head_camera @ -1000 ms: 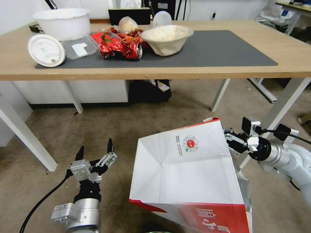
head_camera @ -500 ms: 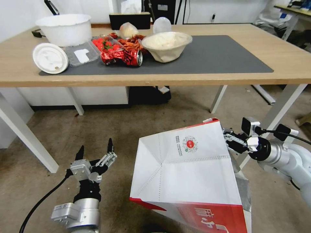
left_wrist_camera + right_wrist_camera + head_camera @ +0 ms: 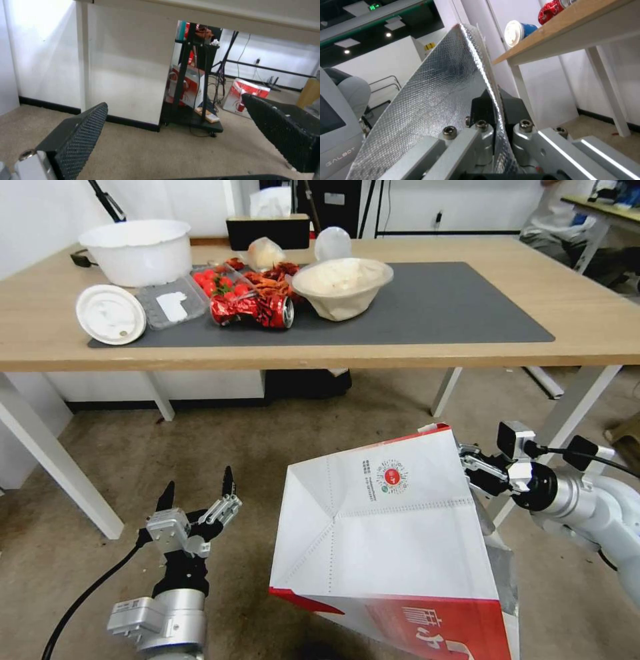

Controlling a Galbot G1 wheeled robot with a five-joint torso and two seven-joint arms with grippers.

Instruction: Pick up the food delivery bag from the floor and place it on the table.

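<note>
The right tool (image 3: pixel 470 463) pinches the bag's (image 3: pixel 387 540) foil-lined rim, holding the bag tilted above the floor (image 3: pixel 267 447), in front of the bench (image 3: pixel 587 323) and below its top. The left tool (image 3: pixel 198 495) hangs spread wide beside the bag, holding nothing.

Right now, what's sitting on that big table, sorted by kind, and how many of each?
Bowls: 2, a white tub and a paper bowl
Paper cup: 1, blue with a white lid
Loose round lid: 1, clear
Clear trays: 2, one empty, one of tomatoes
Crushed can: 1
Total: 7, plus a crayfish pile, a bagged bun and a tissue box
The bag is not on the table; the right gripper holds it.
</note>
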